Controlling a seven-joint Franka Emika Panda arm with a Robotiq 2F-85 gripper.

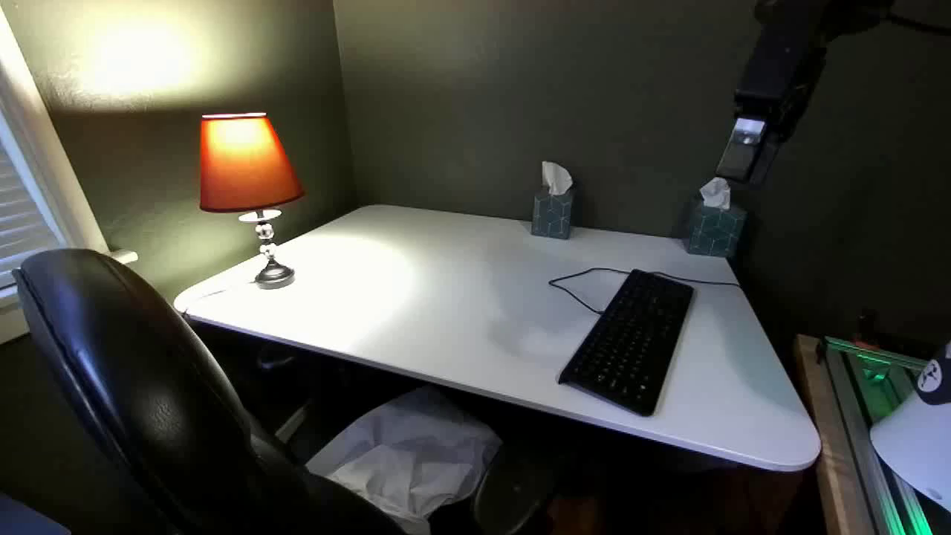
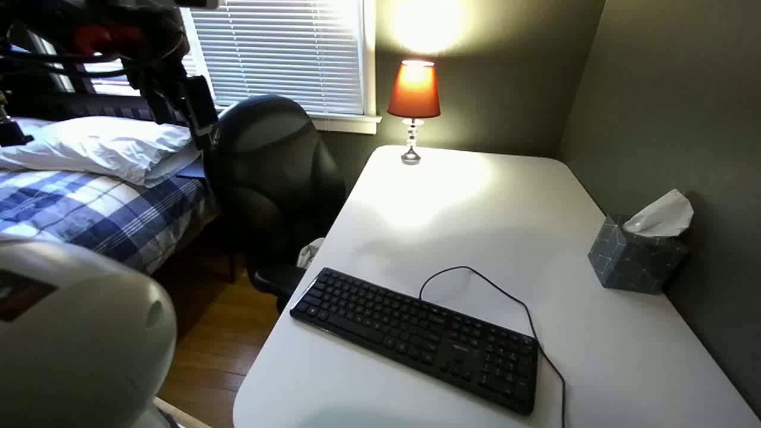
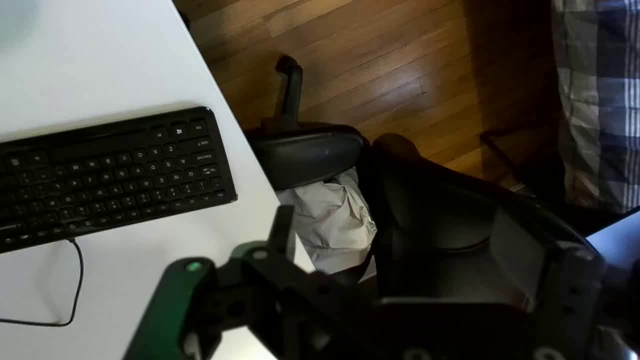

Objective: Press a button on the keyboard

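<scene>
Evidently nothing is gripped: the gripper (image 2: 184,128) is held in the air, well apart from the desk (image 2: 475,208), with its fingers (image 3: 283,232) spread wide. The keyboard (image 2: 416,339) is laid flat on the desk, keys (image 3: 135,172) up, with one short end just beside the edge near the chair (image 2: 273,160) and its cable (image 2: 464,267) looped loosely beyond the back. It may be judged light and stiff, of hard plastic, and so easily nudged across the smooth top by any sideways push. No grasp seems to be called for; a key should rather be pressed straight down from above, with the fingers best brought together into one narrow tip. The wide space bar (image 3: 100,146) would probably be hit most easily, and only a gentle push is likely to be needed, lest a key be jammed.
</scene>
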